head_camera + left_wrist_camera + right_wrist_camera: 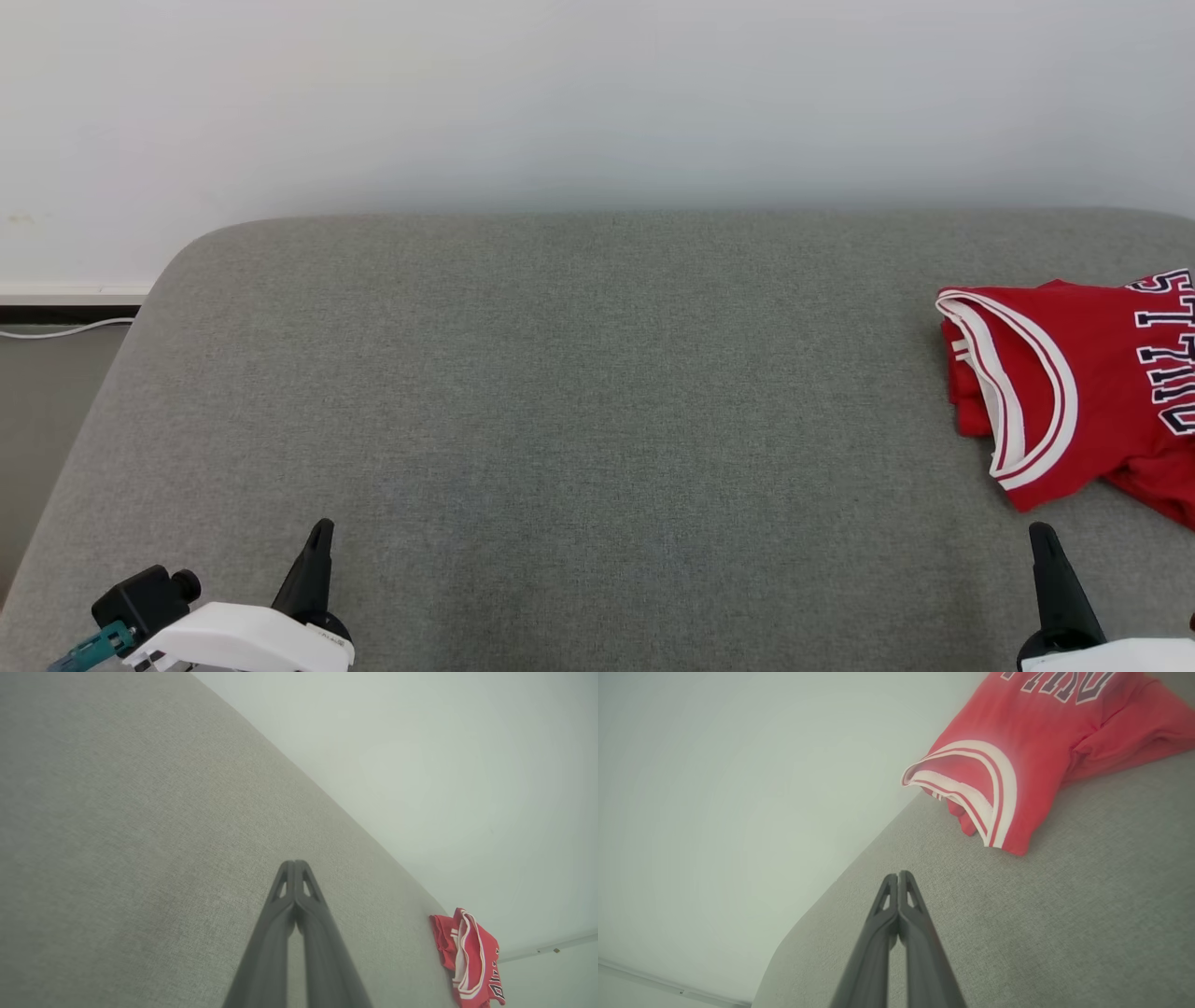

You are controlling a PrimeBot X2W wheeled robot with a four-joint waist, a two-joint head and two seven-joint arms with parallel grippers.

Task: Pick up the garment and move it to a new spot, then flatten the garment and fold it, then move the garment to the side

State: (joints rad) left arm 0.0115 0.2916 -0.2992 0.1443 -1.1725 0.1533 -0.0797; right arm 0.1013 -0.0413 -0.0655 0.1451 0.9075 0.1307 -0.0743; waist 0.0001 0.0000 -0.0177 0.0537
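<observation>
The red jersey (1102,373) lay crumpled at the right side of the grey fabric surface (560,373), toward its far edge, with part of it running past the right border of the head view. Its white-and-red striped trim curved along the side facing the middle of the surface, and dark letters outlined in white showed on its chest, partly cut off but readable as BULLS. The cloth was bunched and partly doubled over itself, not spread flat.

The left gripper (322,532) sat at the near left edge, well apart from the jersey. In the left wrist view its 2 dark fingers (280,933) were pressed together at the tips, holding nothing, above bare grey fabric, with the jersey (486,947) far off to the side.

The right gripper (1041,532) sat at the near right, just short of the jersey. In the right wrist view its fingers (920,938) were likewise closed and empty, pointing toward the striped trim of the jersey (1045,742) without touching it.

A pale wall (560,93) stood behind the surface.
</observation>
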